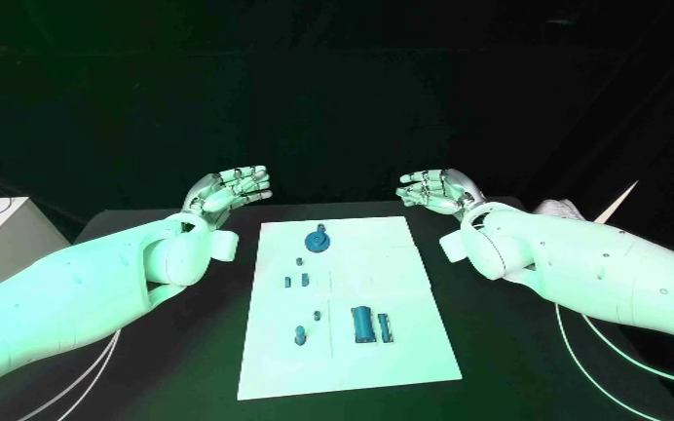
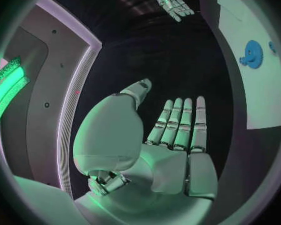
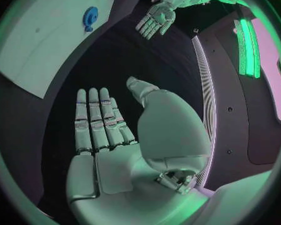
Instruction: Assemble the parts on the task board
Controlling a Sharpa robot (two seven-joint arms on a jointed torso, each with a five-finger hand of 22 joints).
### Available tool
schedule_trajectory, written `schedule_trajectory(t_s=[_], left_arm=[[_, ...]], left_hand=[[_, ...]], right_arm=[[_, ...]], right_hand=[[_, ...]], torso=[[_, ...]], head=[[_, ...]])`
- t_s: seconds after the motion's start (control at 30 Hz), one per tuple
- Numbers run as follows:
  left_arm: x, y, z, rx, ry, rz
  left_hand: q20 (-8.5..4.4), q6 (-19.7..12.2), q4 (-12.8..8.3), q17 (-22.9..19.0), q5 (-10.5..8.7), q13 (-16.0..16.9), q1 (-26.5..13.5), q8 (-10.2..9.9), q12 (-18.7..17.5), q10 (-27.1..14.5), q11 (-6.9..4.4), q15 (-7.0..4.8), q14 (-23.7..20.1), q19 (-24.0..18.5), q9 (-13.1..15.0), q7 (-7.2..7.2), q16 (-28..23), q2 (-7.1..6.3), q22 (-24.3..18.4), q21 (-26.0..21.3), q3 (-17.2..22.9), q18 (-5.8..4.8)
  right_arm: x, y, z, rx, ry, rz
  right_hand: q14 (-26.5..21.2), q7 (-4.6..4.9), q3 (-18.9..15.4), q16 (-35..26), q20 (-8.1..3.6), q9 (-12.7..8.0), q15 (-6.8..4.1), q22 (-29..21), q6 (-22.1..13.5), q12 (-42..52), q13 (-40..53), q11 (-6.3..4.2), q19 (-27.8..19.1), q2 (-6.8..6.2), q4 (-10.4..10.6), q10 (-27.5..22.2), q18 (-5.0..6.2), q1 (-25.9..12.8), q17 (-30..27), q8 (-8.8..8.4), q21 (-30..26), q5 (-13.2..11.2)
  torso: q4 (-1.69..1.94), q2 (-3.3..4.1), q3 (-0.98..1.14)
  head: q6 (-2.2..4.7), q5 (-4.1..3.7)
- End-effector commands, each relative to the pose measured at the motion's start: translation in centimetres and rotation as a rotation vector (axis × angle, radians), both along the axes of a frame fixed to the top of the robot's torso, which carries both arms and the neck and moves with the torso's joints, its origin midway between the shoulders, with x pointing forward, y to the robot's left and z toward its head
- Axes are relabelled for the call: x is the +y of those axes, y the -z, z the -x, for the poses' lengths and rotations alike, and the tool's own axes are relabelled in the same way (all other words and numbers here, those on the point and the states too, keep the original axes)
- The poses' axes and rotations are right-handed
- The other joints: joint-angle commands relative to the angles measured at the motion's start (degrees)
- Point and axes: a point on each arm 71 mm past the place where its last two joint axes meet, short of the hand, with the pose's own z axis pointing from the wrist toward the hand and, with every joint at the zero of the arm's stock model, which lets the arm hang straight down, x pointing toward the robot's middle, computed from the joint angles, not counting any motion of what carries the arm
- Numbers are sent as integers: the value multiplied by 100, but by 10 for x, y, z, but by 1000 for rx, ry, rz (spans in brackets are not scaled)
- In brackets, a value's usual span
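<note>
The white rectangular task board (image 1: 407, 353) lies lengthwise in the middle of the black table (image 1: 140, 382), and the small blue parts are spread over it, well apart from each other. A round blue gear-like piece (image 1: 318, 240) sits near the board's far edge. A few tiny blue pegs (image 1: 296, 278) lie about the board's middle, toward its left edge. Closer to the near edge stand a larger blue cylinder (image 1: 362, 324), a thin blue bar (image 1: 385, 327) just beside it, and two small blue stubs (image 1: 299, 335) off to their left.

Whether any piece is seated in its place or merely lying loose, I cannot tell from here; none looks joined to another.

The silver left hand (image 1: 232, 188) hovers beyond the board's far left corner, fingers spread, holding nothing. The silver right hand (image 1: 438, 189) mirrors it beyond the far right corner, equally spread and empty. Neither touches the board.
</note>
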Motion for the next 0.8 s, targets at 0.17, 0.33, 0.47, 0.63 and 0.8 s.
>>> schedule_trajectory(t_s=[0.17,0.33,0.47,0.63,0.8], left_arm=[[-12,3,9,3,-21,-10],[-29,7,25,4,-69,-28],[-44,9,42,5,-113,-46],[-59,9,60,4,-160,-67],[-67,7,73,3,-191,-80]], left_hand=[[-1040,-3281,-486,-708,-1080,-236,-2973,-675,-1161,-3468,-682,-593,-2896,-2813,-1263,-759,-1857,674,-1365,-1271,-1738,-700],[-1040,-3281,-486,-708,-1080,-236,-7007,-675,-1161,-3468,-682,-593,-2896,-2813,-1263,-759,-1857,674,-1365,-1271,-1738,-700],[-1040,-3281,-486,-708,-1080,-236,-7007,-675,-1161,-3468,-682,-593,-2896,-2813,-1263,-759,-1857,674,-1365,-1271,-1738,-700],[-1040,-3281,-486,-708,-1080,-236,-7007,-675,-1161,-3468,-682,-593,-2896,-2813,-1263,-759,-1857,674,-1365,-1271,-1738,-700],[-1040,-3281,-486,-708,-1080,-236,-7007,-675,-1161,-3468,-682,-593,-2896,-2813,-1263,-759,-1857,674,-1365,-1271,-1738,-700]], right_arm=[[14,3,15,-11,33,-91],[36,5,40,-15,94,-236],[48,5,57,-8,136,-313],[55,4,69,0,168,-361],[57,4,71,2,173,-369]], right_hand=[[-3638,-830,-2111,-1302,-855,-1628,-435,-2323,-3226,-413,-1297,-593,-3518,809,-517,-4688,-700,-6733,-1811,-758,-232,-544],[-3638,-830,-2111,-1302,-855,-1628,-435,-2323,-3226,-413,-1297,-593,-3518,809,-517,-4688,-700,-6733,-1811,-758,-232,-544],[-3638,-830,-2111,-1302,-855,-1628,-435,-2323,-3226,-413,-1297,-593,-3518,809,-517,-4688,-700,-6733,-1811,-758,-232,-544],[-3638,-830,-2111,-1302,-855,-1628,-435,-2323,-3226,-413,-1297,-593,-3518,809,-517,-4688,-700,-6733,-1811,-758,-232,-544],[-3638,-830,-2111,-1302,-855,-1628,-435,-2323,-3226,-413,-1297,-593,-3518,809,-517,-4688,-700,-6733,-1811,-758,-232,-544]], torso=[[59,-207,102],[83,-289,145],[83,-289,145],[83,-289,145],[83,-289,145]], head=[[191,124],[275,179],[275,179],[275,179],[275,179]])
